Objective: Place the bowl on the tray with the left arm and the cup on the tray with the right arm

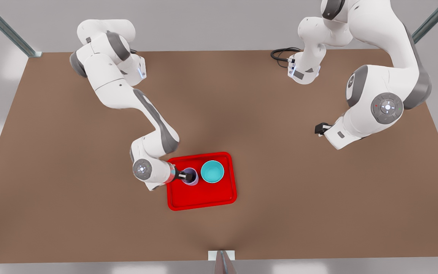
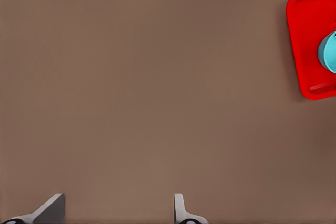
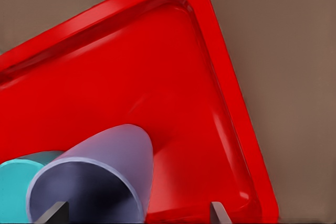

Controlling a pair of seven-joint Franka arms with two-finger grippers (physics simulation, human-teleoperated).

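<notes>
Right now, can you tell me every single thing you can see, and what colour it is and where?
tray: one, bright red, on the table near its middle.
bowl: one, teal, upright on the tray, toward the front view's right.
cup: one, pale lavender, on the tray beside the bowl.
table: one, brown, under everything.
cable: one, black, at the table's far edge.
right gripper: one, black fingers, open, one finger inside the cup.
left gripper: one, black fingers, open, waiting over bare table away from the tray.

The bowl [image 2: 329,52] and the tray [image 2: 307,40] are cut off by the left wrist view's edge.
</notes>
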